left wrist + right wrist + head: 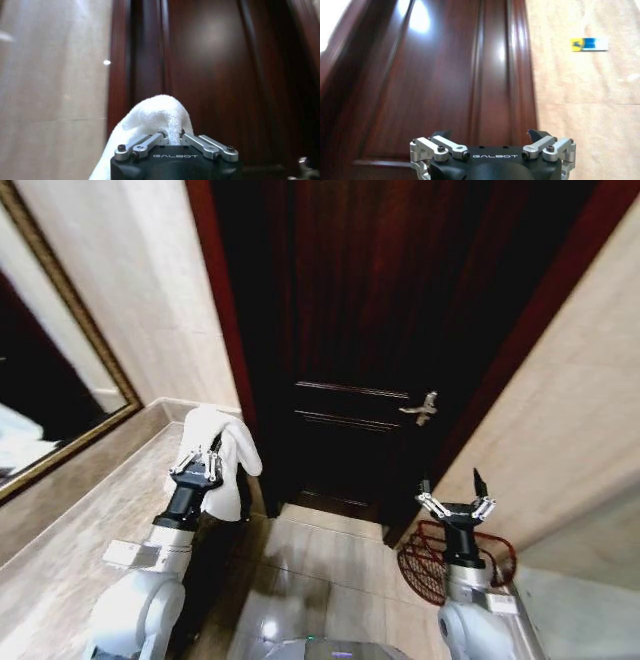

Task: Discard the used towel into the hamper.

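Observation:
A white towel hangs from my left gripper, which is shut on it and held up at the left, in front of the dark door. In the left wrist view the towel bulges up between the closed fingers and drapes down one side. The hamper, a reddish-brown wire basket, stands on the floor at the right by the wall, partly hidden behind my right arm. My right gripper is raised above the hamper with its fingers spread open and nothing between them; it also faces the door in the right wrist view.
A dark wooden door with a metal handle closes the space ahead. Beige tiled walls stand on both sides, with a framed mirror at the left. A stone counter runs under my left arm. Glossy tiled floor lies between the arms.

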### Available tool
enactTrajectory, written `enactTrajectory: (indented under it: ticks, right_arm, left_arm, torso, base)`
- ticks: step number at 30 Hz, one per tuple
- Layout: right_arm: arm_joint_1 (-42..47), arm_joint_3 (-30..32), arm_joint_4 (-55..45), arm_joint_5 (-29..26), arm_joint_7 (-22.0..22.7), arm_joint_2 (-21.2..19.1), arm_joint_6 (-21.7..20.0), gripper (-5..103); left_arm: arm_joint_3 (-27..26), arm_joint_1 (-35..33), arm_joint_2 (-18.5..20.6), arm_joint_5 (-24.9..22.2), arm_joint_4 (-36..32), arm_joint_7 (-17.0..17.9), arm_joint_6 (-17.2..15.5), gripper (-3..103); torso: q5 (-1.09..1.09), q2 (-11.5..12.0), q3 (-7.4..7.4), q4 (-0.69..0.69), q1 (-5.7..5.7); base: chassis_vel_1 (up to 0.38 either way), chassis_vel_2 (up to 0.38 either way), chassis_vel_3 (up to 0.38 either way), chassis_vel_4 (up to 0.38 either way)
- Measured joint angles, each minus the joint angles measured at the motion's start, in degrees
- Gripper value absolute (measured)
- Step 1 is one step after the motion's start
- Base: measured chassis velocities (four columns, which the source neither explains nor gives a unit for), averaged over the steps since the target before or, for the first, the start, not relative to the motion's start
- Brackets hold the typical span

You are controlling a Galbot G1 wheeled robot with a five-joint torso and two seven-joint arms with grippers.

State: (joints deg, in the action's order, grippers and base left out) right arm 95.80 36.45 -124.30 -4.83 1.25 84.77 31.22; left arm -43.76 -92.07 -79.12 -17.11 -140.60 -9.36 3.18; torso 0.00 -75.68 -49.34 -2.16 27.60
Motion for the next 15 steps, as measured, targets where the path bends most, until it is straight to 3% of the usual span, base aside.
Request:
enactTrajectory:
  ticks: [15]
  right_arm:
    - [0.2,-1.0,0.2,1.6,-0.3,1.2,0.1,100]
  left_arm:
    - [0.9,3.5,0.5,0.2,2.9,-0.2,0.6,3]
  torso:
    - [-0.01,0.0,0.00,0.00,0.00]
  base:
    - [-0.107,-0.116,-0.105,-0.106]
